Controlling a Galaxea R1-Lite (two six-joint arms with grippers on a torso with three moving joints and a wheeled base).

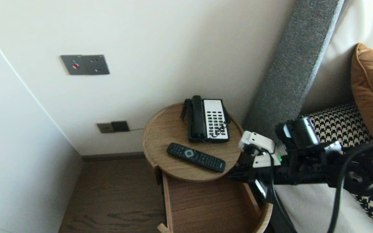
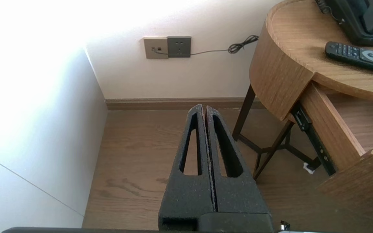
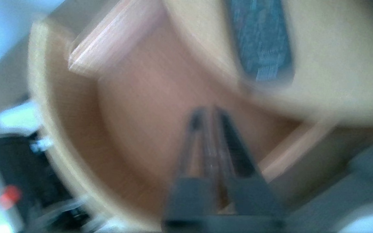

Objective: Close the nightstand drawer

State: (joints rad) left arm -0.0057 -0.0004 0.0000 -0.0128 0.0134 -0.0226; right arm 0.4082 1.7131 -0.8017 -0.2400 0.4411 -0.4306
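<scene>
The left tool (image 2: 205,108) hangs closed and empty beside the bench (image 1: 160,136); the remote control (image 1: 196,157) lies flat near its front edge, likely light, stiff, slick, best gripped across its narrow sides; the right tool (image 3: 207,111), fingers together on nothing, hovers over the open drawer (image 1: 202,204).

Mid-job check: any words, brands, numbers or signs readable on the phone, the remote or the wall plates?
None can be read in any view.
Telephone keypad: key markings too small to read.
Remote control: button legends too small, blurred in the right wrist view.
Grey wall plate: a red dot, no legible lettering.
Wall socket: no lettering visible.
</scene>
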